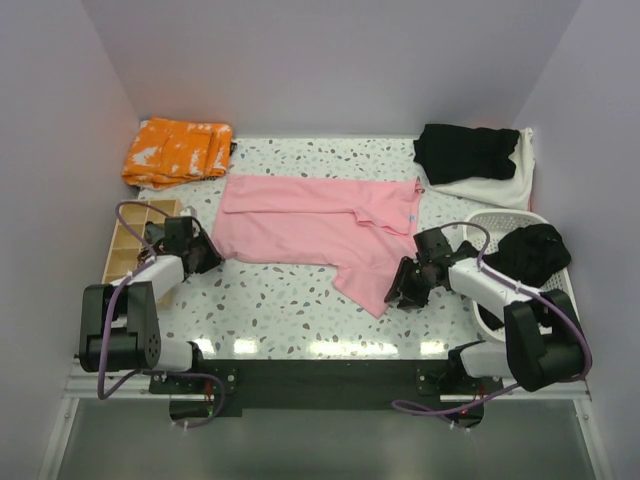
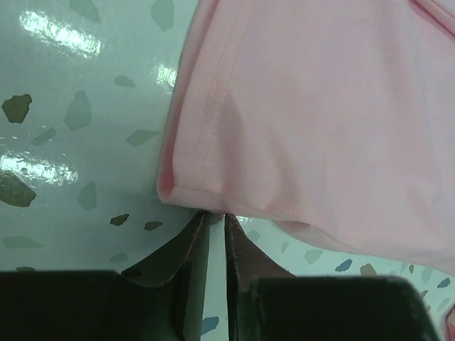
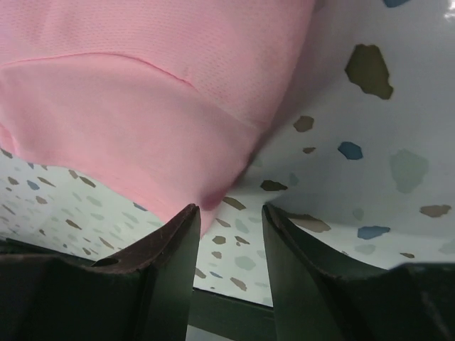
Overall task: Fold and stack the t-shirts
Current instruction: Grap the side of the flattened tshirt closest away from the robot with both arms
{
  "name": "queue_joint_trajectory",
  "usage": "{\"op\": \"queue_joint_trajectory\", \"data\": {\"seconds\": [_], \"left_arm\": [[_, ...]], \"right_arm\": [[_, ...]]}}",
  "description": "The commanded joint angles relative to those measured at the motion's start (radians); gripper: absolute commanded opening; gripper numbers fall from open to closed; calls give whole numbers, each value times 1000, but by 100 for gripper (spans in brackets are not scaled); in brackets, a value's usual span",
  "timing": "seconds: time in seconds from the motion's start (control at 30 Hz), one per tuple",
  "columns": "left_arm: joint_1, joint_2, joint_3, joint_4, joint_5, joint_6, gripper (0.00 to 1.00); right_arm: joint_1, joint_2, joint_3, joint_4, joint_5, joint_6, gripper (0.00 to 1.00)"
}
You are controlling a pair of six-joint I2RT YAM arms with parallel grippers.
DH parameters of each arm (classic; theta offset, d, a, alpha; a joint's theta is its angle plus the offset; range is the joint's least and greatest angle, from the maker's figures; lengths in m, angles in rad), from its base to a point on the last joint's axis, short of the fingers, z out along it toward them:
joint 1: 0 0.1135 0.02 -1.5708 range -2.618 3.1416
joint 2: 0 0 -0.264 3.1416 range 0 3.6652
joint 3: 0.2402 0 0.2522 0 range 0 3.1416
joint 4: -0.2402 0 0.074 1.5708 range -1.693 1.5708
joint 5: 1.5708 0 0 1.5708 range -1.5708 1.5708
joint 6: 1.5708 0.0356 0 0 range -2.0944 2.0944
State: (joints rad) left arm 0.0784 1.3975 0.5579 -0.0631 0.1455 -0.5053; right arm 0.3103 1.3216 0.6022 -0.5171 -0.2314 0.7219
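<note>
The pink t-shirt lies spread across the middle of the desk, its long side parallel to the far edge, with one flap trailing toward the near right. It is a thin, fine-meshed knit (the weave shows plainly in both wrist views) with a stitched hem. I judge it light, limp and quick to slump, so it will drape from any point lifted. It needs two holds, taken on hemmed corners where the doubled cloth gives something to pinch. The speckled desk is glossy, so the fabric should slide rather than snag. The left fingers are drawn almost together at the shirt's near left corner, tips against the rolled hem, seemingly nipping its very rim. The right fingers stand apart, with the point of the trailing flap just at the inner face of one, unclamped. A folded black shirt rests on an off-white shirt at the far right corner.
</note>
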Motion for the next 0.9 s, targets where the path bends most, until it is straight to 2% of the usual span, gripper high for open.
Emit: {"op": "queue_joint_trajectory", "data": {"seconds": [0.0,0.1,0.2,0.23,0.3,0.43,0.6,0.87], "left_arm": [[4,-37,-9,-20,-1,2,15],[6,-49,-6,-33,-9,5,12],[4,-61,-4,-46,-21,8,10],[4,-64,-3,-47,-24,8,9],[4,-66,3,-53,-29,8,7],[4,-77,17,-72,-30,13,0],[4,-94,53,-118,-41,22,0],[4,-107,89,-159,-58,31,0]], "right_arm": [[13,53,-24,117,-48,28,45],[22,91,-19,155,-59,33,43],[36,134,-13,184,-69,34,32],[41,151,-12,187,-69,34,19],[42,154,-5,186,-65,34,2],[42,67,4,126,31,25,0],[44,-123,33,-50,184,27,0],[43,-211,45,-149,279,42,0]]}}
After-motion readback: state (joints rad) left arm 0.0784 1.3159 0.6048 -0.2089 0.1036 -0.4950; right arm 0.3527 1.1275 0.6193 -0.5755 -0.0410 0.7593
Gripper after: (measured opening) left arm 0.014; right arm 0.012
